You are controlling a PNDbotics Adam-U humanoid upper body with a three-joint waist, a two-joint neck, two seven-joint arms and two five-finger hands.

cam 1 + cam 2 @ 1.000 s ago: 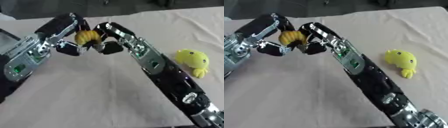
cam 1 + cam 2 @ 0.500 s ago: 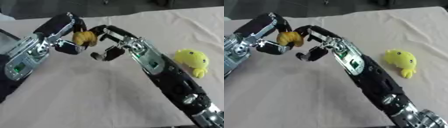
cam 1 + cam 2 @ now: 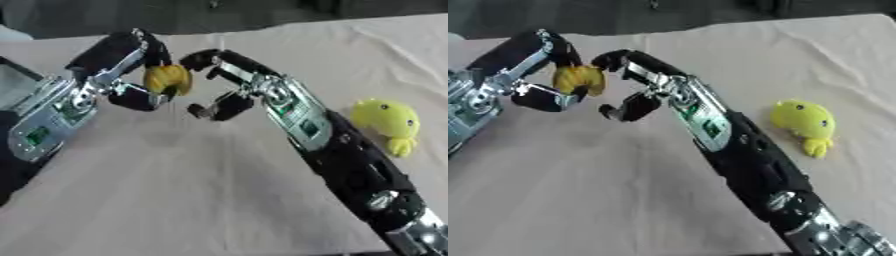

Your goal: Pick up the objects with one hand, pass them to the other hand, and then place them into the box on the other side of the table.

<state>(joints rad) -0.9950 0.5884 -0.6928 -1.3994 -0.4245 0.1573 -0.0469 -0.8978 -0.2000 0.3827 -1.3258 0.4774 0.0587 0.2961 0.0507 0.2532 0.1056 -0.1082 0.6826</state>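
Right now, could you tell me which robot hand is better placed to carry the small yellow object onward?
The left robot hand: its fingers curl round the small yellow object. The right robot hand is open beside it, holding nothing. No box shows in either view.

No text or labels can be read anywhere.

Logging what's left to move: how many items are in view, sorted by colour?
Yellow-orange: 1, a small object held in the left hand.
Yellow: 1, a plush toy lying on the table by the right arm.
Total: 2.
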